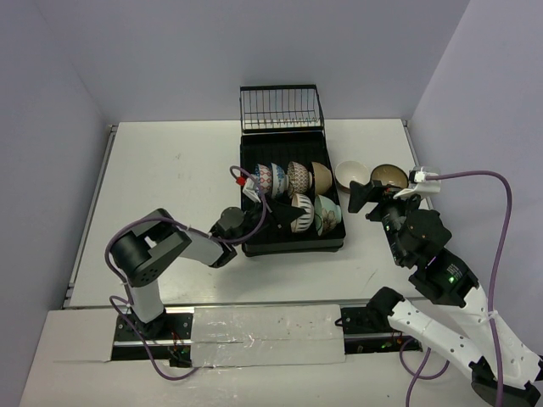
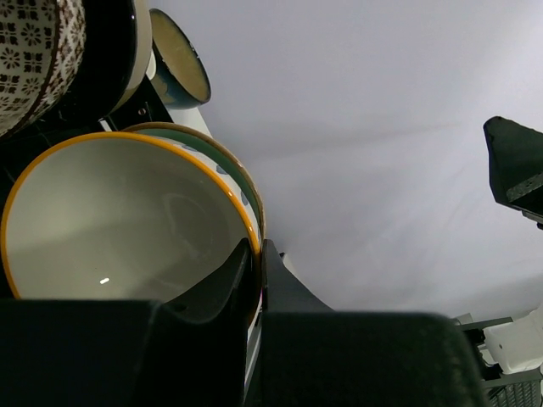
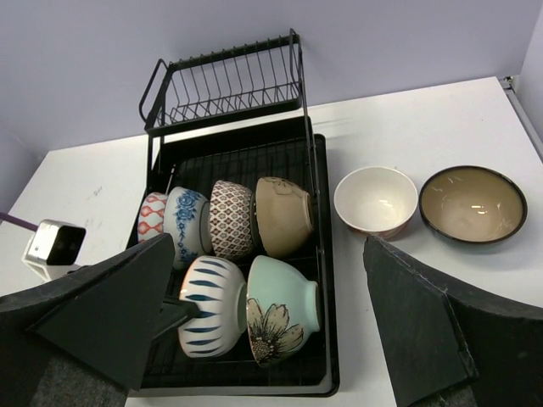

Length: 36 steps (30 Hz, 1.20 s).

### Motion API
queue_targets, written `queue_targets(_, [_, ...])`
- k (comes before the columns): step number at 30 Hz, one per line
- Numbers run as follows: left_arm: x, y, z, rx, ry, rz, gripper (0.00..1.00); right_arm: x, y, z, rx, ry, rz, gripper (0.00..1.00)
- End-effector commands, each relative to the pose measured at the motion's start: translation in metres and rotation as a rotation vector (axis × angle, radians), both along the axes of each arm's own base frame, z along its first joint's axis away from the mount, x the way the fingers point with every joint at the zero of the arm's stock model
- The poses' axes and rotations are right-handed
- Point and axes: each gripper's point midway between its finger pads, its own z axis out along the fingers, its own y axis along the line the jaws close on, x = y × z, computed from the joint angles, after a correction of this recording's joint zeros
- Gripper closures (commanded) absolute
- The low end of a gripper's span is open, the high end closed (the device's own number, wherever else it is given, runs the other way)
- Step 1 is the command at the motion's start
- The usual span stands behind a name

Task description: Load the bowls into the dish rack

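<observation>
Left gripper [image 1: 276, 212] jaws pinch striped bowl [image 1: 299, 212] by rim, standing it on edge in dish rack [image 3: 321, 212] near row, likely to save room. Right gripper [image 1: 371, 202] jaws spread above cream bowl [image 3: 376, 199] and tan bowl [image 3: 473, 203], both on bench [image 1: 170, 170].

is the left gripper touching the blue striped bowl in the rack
Touching. The left wrist view shows the left gripper pinching the rim of the blue striped bowl, one finger inside, one outside.

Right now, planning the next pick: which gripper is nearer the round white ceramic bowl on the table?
Right. The right gripper hovers high above the table, on the same side of the rack as the white bowl; the left gripper is across the black dish rack, clamping a blue-striped bowl.
</observation>
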Motion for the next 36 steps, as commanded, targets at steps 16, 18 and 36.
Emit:
queue_targets(16, [-0.023, 0.009, 0.11, -0.413, -0.336, -0.031, 1.0, 0.0, -0.001, 0.003, 0.016, -0.025, -0.005, 0.0])
queue_targets(18, [-0.021, 0.01, 0.109, -0.41, -0.329, -0.026, 1.0, 0.0, -0.002, 0.004, 0.015, -0.026, -0.006, 0.0])
queue_targets(36, [-0.02, 0.007, 0.101, -0.417, -0.299, -0.009, 1.0, 0.0, 0.0, 0.004, 0.02, -0.027, 0.006, 0.0])
